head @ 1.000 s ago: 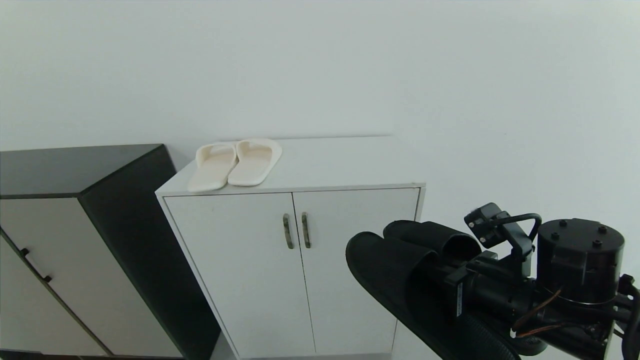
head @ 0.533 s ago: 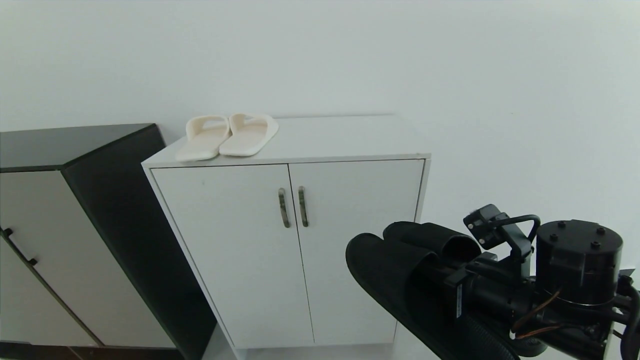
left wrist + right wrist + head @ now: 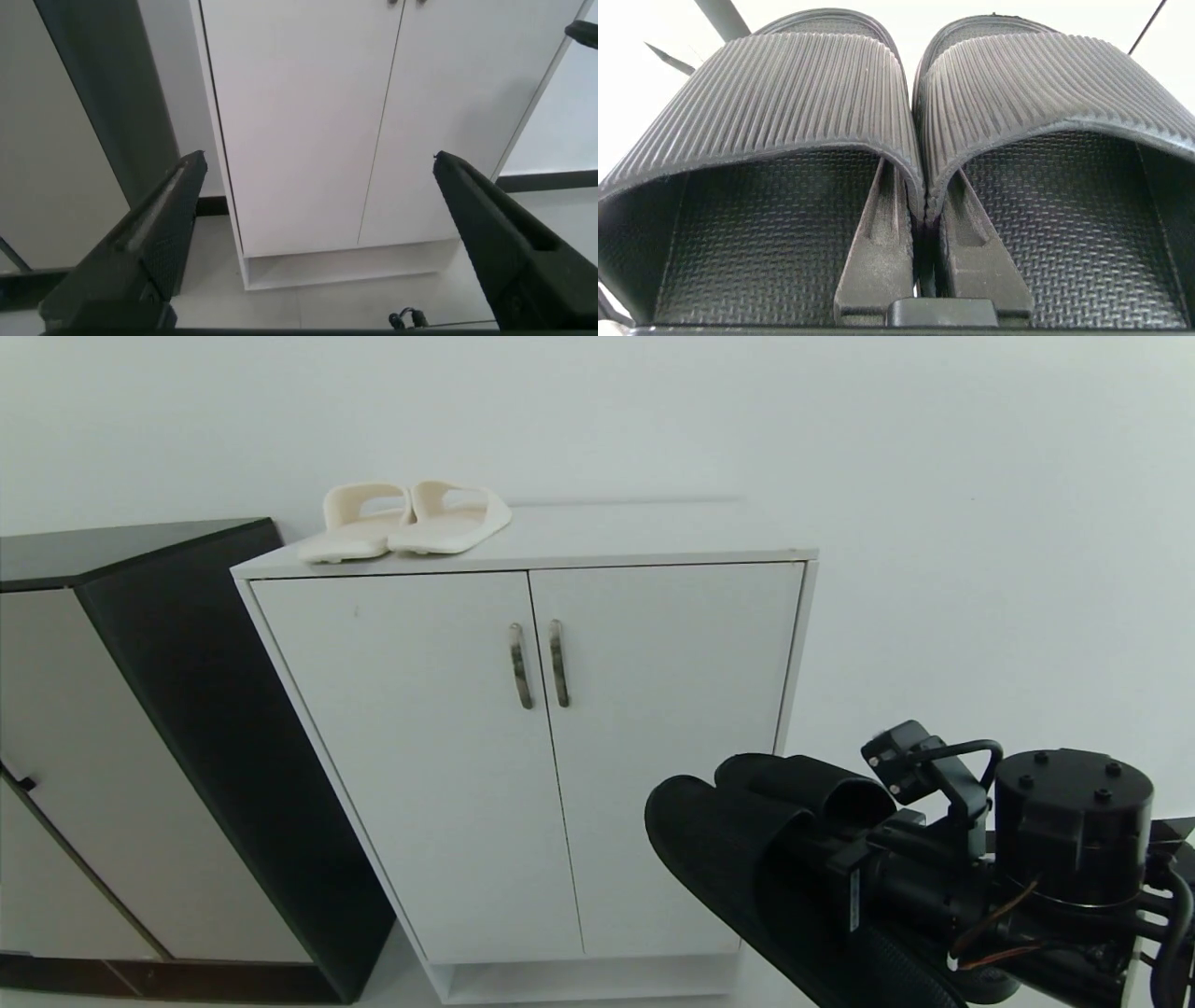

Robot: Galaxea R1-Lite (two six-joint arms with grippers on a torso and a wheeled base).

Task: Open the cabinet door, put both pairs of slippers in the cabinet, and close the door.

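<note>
Right hand (image 3: 922,245) is clamped on the pair of black ribbed rubber slippers (image 3: 738,840). One finger sits inside each slipper and pinches the two neighbouring strap walls together, so both shoes hang as one bundle. The bundle is held low in front of the right-hand door, apart from the cabinet and touching nothing.

Left hand (image 3: 318,163) is spread wide with nothing between the fingers. It points at the lower half of the white two-door cabinet (image 3: 420,756), near the floor, with no contact.

Both cabinet doors are shut and flush. The pair of dull metal bar handles (image 3: 537,663) sits at the centre seam, untouched. The pair of cream foam slippers (image 3: 406,520) lies side by side on the cabinet top at its left end, next to the wall. A dark cabinet with pale fronts (image 3: 187,728) stands just beside the white one on its left.

Progress, as I read it:
- Early stage. The black pair is in hand but not stowed.
- The door is not opened yet, so nothing can go in.
- The cream pair has not been picked up.
- Remaining: open a door, put in the black pair, fetch and put in the cream pair, close the door.

The free left hand looks like the one for the handle. It sits well below handle height, so it needs to come up first.
</note>
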